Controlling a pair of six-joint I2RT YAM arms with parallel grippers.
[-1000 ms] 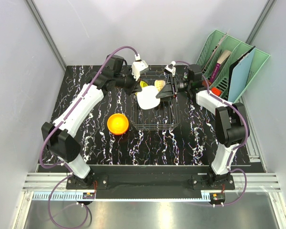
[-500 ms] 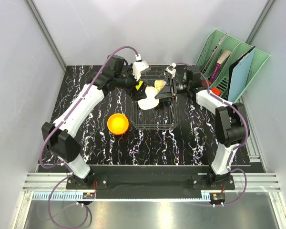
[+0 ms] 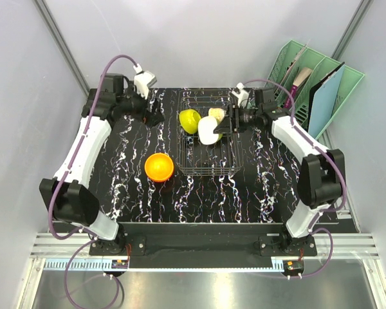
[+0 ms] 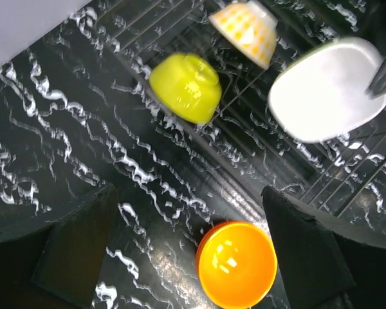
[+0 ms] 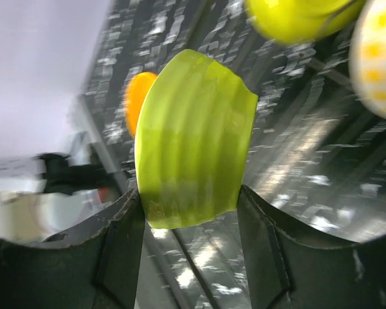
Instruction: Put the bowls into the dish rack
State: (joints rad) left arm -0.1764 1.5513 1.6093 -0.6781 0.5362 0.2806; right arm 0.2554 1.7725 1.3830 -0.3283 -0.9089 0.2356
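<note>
The dark wire dish rack (image 3: 209, 161) stands mid-table. A yellow-green bowl (image 3: 190, 120) (image 4: 185, 87) lies at its back left, and a yellow-checked bowl (image 3: 217, 114) (image 4: 244, 24) lies to the right of it. My right gripper (image 3: 226, 123) (image 5: 190, 219) is shut on a bowl that is white inside and ribbed lime green outside (image 3: 208, 131) (image 5: 193, 138). It holds that bowl on edge over the rack. An orange bowl (image 3: 159, 167) (image 4: 237, 264) sits on the table left of the rack. My left gripper (image 3: 152, 118) (image 4: 193, 257) is open and empty, left of the rack.
A mint-green file organiser (image 3: 309, 84) with folders stands at the back right, behind the right arm. The black marbled table (image 3: 128, 187) has grey walls on both sides and at the back.
The left gripper opened, let go of the yellow-green bowl in the rack and drew back to the left. The right gripper moved its white and green bowl slightly right.
</note>
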